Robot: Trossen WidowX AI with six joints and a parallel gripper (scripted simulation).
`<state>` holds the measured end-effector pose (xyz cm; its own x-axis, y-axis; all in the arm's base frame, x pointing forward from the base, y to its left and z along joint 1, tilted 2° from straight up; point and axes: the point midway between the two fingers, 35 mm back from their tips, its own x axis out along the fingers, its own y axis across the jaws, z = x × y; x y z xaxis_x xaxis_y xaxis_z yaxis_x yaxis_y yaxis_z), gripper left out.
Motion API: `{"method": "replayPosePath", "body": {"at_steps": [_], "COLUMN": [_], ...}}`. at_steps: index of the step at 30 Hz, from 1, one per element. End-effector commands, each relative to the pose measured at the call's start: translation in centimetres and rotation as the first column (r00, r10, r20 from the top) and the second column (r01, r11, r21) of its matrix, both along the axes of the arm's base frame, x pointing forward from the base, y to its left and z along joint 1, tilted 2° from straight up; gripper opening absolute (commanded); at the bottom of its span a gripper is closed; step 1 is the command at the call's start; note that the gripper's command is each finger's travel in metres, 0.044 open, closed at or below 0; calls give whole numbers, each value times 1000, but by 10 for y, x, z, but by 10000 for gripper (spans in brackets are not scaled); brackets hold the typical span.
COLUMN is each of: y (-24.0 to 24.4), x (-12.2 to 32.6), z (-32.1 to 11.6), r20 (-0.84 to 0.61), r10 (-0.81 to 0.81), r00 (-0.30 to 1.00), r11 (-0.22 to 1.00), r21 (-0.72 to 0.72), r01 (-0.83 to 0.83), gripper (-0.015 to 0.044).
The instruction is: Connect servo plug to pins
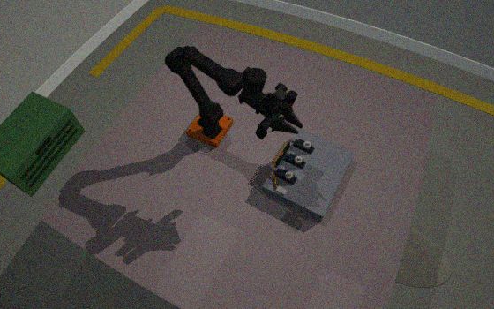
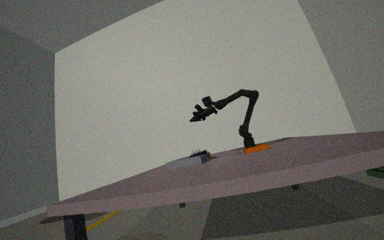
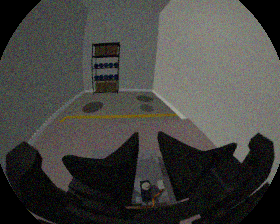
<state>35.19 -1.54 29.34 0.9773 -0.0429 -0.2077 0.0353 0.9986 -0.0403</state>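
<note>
The holder, a pale grey-blue block [image 1: 336, 156] [image 2: 184, 162] [image 3: 150, 167], lies on the table. Three small dark servos with white round tops stand along its arm-side edge; the nearest one in the top view [image 1: 287, 176] has an orange lead [image 1: 274, 180] beside it. In the wrist view a servo [image 3: 146, 186] and an orange wire [image 3: 153, 201] show low between the fingers. The plug, its holes, the pins and the coloured band are too small to tell. My gripper [image 1: 300, 130] [image 2: 190, 121] [image 3: 148, 135] is partly open and empty, raised well above the holder.
The arm's orange base [image 1: 225, 120] [image 2: 257, 148] stands on the pinkish table [image 1: 220, 190] [image 2: 287, 168]. A green slotted box [image 1: 26, 128] is at the left in the top view. A shelf [image 3: 106, 65] stands far off in the wrist view.
</note>
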Motion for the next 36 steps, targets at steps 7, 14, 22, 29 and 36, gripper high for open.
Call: {"method": "replayPosePath", "body": {"at_steps": [7, 14, 22, 29, 36], "y": [-20, -35, -53, -66, -79], "x": [30, 42, 44, 39, 27], "z": [-45, -83, -125, -159, -189], "r20": [-310, -525, -734, -872, -960], "r10": [-26, -37, -30, -4, 44], "r00": [950, 850, 679, 489, 276], "r11": [999, 999, 1000, 1000, 998], "r21": [-30, -36, -24, 6, 53], "r01": [18, 21, 19, 18, 24], "gripper": [115, 115, 115, 115, 115]}}
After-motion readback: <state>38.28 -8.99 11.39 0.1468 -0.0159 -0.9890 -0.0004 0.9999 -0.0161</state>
